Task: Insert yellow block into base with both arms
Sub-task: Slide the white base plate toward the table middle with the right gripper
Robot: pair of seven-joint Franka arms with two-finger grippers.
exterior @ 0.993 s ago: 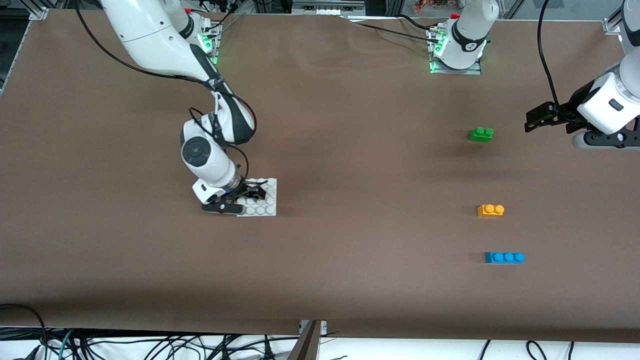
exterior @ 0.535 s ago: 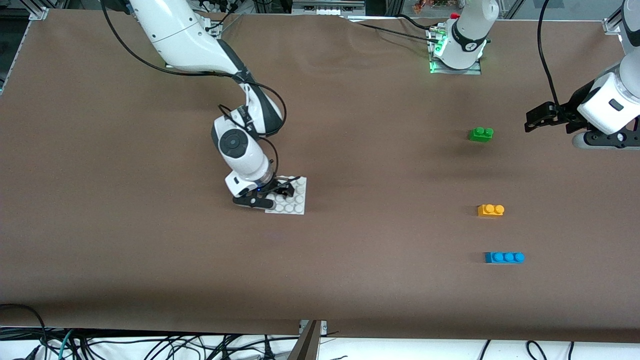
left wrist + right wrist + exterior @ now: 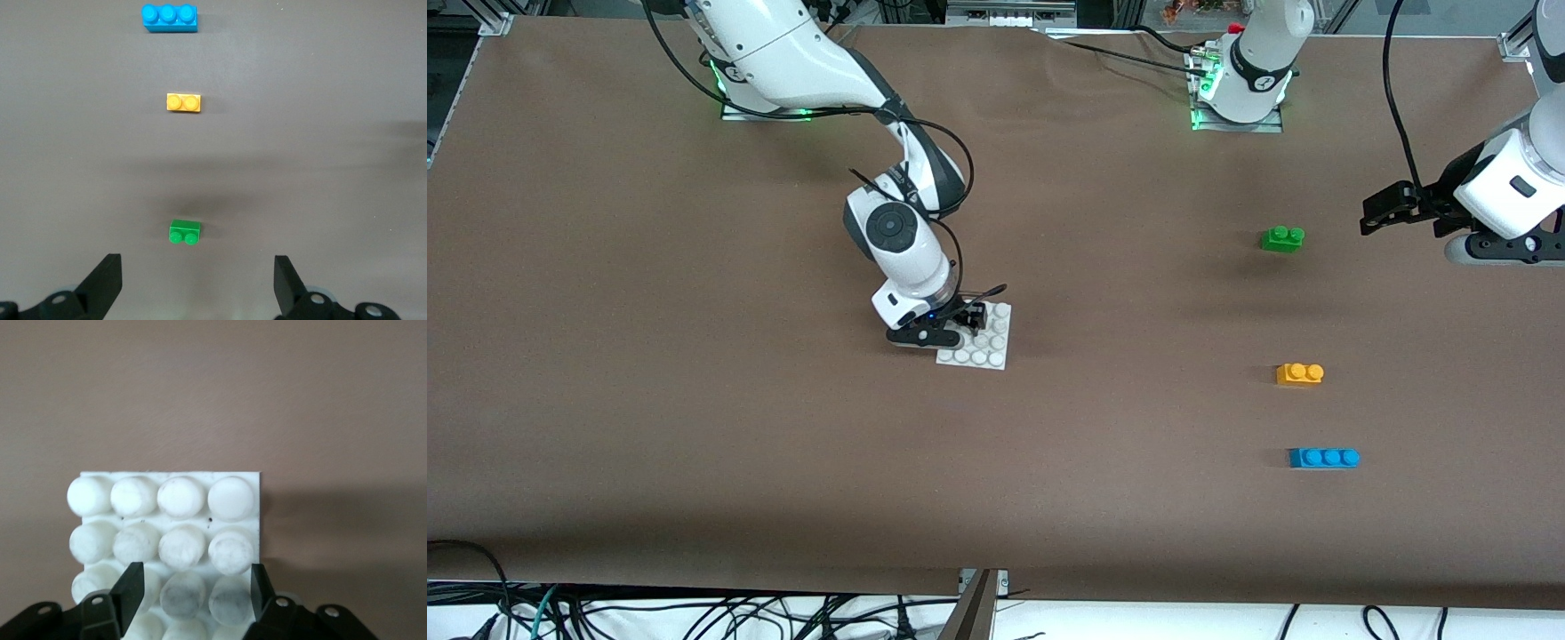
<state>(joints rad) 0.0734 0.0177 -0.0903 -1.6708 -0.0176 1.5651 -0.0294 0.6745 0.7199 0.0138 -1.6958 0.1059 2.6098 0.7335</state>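
Two grippers. Right gripper (image 3: 966,325) low at the base (image 3: 985,348), mid-table; fingers (image 3: 129,588) straddle its studs at one edge, whether clamped cannot be told. Left gripper (image 3: 1376,212) waits wide open, empty, over the left arm's end. Yellow block (image 3: 1299,373) between green brick (image 3: 1282,237) and blue brick (image 3: 1323,457); judged light, rigid, smooth; grip its long flat sides, below the studs.

Three bricks sit at the right of the front view: one green brick (image 3: 1282,238), one yellow block (image 3: 1299,373), one blue brick (image 3: 1323,458). One white base (image 3: 982,342) lies mid-frame. Two arms.
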